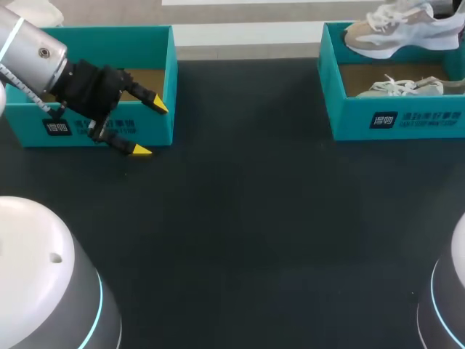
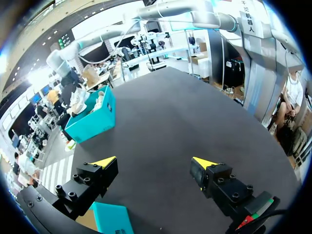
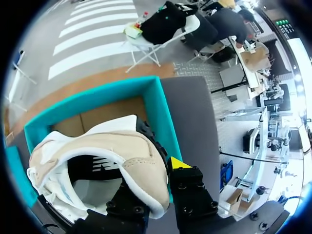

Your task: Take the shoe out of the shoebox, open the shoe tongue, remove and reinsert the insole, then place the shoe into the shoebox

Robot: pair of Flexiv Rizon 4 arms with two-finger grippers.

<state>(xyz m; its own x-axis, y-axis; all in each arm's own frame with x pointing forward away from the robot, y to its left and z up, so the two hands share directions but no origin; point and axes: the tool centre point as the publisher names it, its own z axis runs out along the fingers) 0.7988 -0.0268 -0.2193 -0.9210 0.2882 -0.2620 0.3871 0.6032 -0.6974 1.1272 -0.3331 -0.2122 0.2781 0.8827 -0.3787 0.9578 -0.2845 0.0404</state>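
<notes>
In the upper right of the head view, a teal shoebox stands open on the dark tabletop. A white and beige shoe is held up over the back of it, toe pointing toward the middle of the frame and covering part of the rear wall. A second shoe, pale with white laces, lies on the brown cardboard floor inside.

Seen from the right wrist, the right hand is closed on the raised shoe. The padded heel rim sits between its two fingers and is pressed from both sides. One yellow tip shows just outside the heel, and the other is hidden by the shoe. The shoe's dark opening faces the camera, with the teal walls of the shoebox beyond it.

In the upper left of the head view stands a second box, teal as well, with its cardboard floor showing. The left hand hangs at this box's front right corner with its fingers spread wide and nothing between them. One yellow tip lies across the box's side wall, the other over the tabletop just in front. From the left wrist, a corner of that box shows under one finger, and the shoebox sits well ahead across the bare dark surface.
</notes>
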